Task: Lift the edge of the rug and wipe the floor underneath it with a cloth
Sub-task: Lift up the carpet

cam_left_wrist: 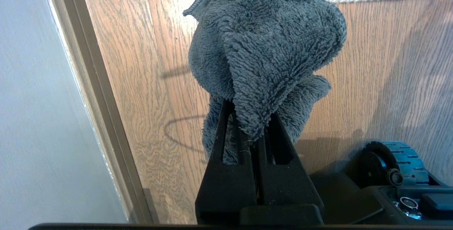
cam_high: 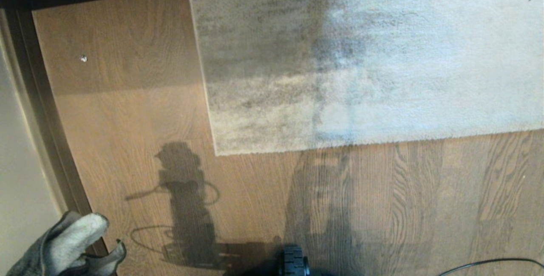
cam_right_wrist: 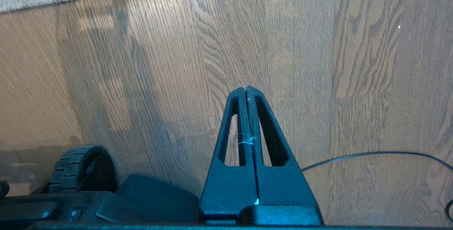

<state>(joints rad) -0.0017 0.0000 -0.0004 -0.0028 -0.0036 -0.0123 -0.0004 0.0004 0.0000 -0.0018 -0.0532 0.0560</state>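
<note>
Brown wood floor (cam_high: 140,110) is taking up most of the view, with one grey rug lying flat on it, its corner and rug edge (cam_high: 323,147) not lifted yet. So basically nothing's wiped so far; lifting and wiping are both still waiting. One cloth (cam_left_wrist: 265,53) is sitting bunched in the left hand (cam_left_wrist: 250,116), which is clenching it low at the left, well apart from the rug. The right hand (cam_right_wrist: 246,89) is pinching shut on nothing, hanging over bare floor.
</note>
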